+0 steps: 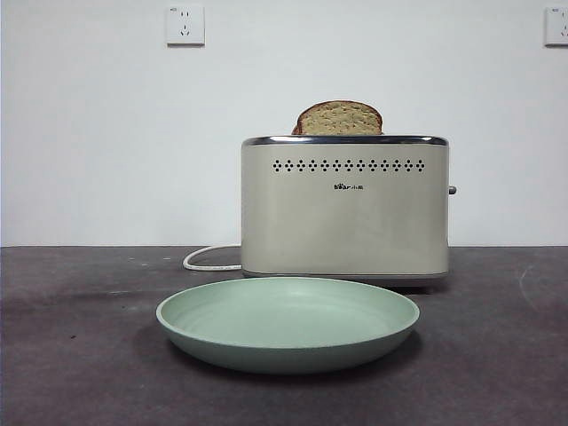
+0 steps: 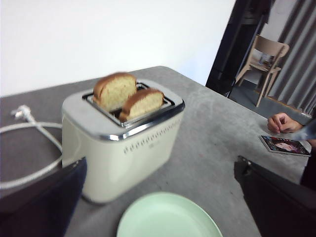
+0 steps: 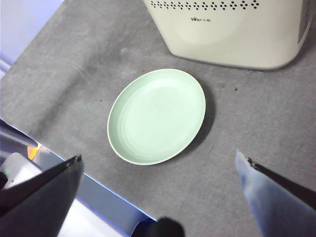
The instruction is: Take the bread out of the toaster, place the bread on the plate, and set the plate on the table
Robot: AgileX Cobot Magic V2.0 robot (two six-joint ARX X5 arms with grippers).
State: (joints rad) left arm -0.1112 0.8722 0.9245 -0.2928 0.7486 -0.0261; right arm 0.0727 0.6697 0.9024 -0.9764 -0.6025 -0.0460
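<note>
The cream toaster (image 1: 344, 209) stands upright on the table (image 1: 71, 355). A bread slice (image 1: 338, 118) sticks up from its top. The left wrist view shows the toaster (image 2: 123, 148) with two slices in its slots, one taller (image 2: 116, 90) and one lower (image 2: 143, 102). The mint-green plate (image 1: 287, 321) lies empty on the table just in front of the toaster; it also shows in the left wrist view (image 2: 168, 217) and the right wrist view (image 3: 157, 115). My left gripper (image 2: 160, 160) is open, apart from the toaster. My right gripper (image 3: 159, 155) is open above the plate. Neither shows in the front view.
A white cord (image 1: 209, 259) runs from the toaster's back left, also in the left wrist view (image 2: 29, 148). A person's hand (image 2: 282, 122) and a phone (image 2: 285, 145) lie at the table's right side. The table's front edge (image 3: 74, 182) is near the plate.
</note>
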